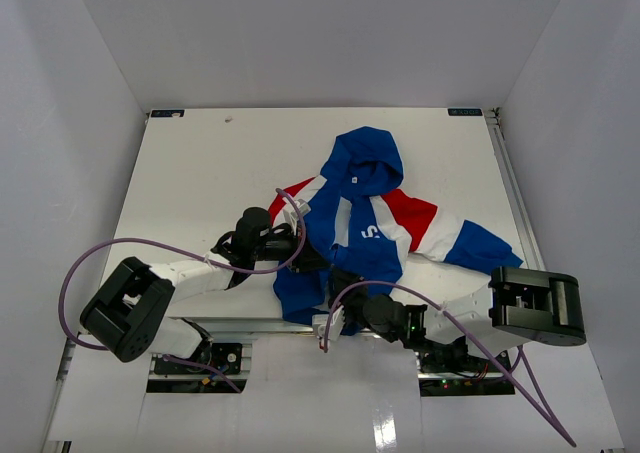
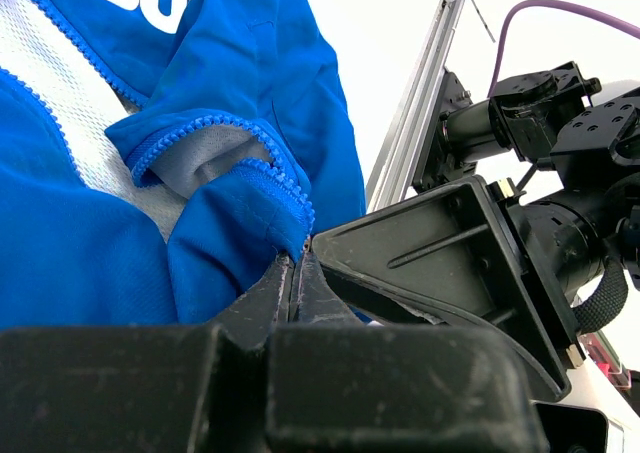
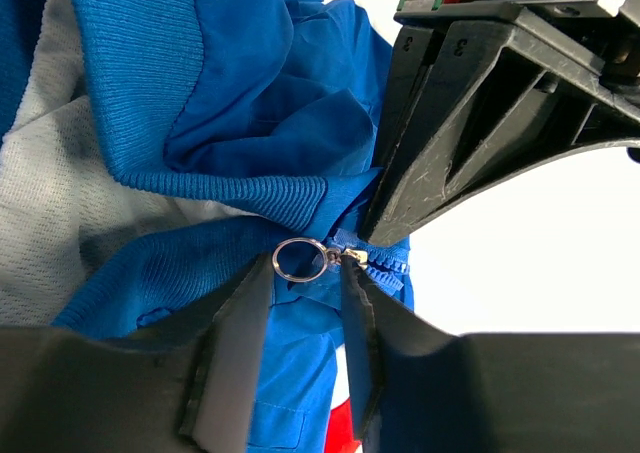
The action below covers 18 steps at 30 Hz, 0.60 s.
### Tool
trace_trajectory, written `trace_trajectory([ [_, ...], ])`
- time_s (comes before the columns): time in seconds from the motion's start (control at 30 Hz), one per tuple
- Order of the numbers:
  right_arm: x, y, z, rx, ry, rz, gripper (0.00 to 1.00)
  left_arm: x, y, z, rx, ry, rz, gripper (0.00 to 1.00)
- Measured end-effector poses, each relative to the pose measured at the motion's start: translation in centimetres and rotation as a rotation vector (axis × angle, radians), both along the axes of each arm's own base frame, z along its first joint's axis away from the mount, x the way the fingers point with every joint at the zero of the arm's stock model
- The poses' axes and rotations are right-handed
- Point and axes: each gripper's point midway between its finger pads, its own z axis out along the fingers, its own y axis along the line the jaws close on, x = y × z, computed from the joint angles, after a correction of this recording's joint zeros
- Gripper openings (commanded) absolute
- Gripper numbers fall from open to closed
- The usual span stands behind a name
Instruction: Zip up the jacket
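The jacket (image 1: 372,223) lies open on the table, blue with red and white sleeves and its hood at the far side. My left gripper (image 1: 308,256) is at the lower left front edge. In the left wrist view that gripper (image 2: 297,260) is shut on the blue fabric beside the zipper teeth (image 2: 215,125). My right gripper (image 1: 336,311) is at the hem. In the right wrist view its jaws (image 3: 305,271) stand open on either side of the metal ring pull (image 3: 298,260), with the zipper slider (image 3: 347,258) at the right fingertip. The ring is not clamped.
The left gripper's black fingers (image 3: 470,123) sit just above the slider, very close to my right fingers. A metal rail (image 2: 410,133) runs along the table's near edge, right under the hem. White walls enclose the table (image 1: 200,173).
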Motion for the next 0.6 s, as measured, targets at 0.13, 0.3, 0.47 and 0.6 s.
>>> trace_trajectory([
  [0.13, 0.1, 0.0, 0.2, 0.009, -0.004, -0.006, 0.32, 0.0, 0.0, 0.0, 0.0, 0.0, 0.0, 0.0],
  [0.3, 0.3, -0.1, 0.4, 0.015, -0.008, -0.018, 0.27, 0.0, 0.0, 0.0, -0.001, 0.0, -0.001, 0.0],
  [0.47, 0.5, -0.3, 1.0, 0.034, -0.015, -0.035, 0.23, 0.0, 0.0, 0.2, -0.004, -0.003, -0.002, 0.0],
  [0.6, 0.7, -0.4, 1.4, 0.055, -0.014, -0.046, 0.21, -0.1, 0.0, 0.2, -0.004, -0.003, -0.004, 0.0],
])
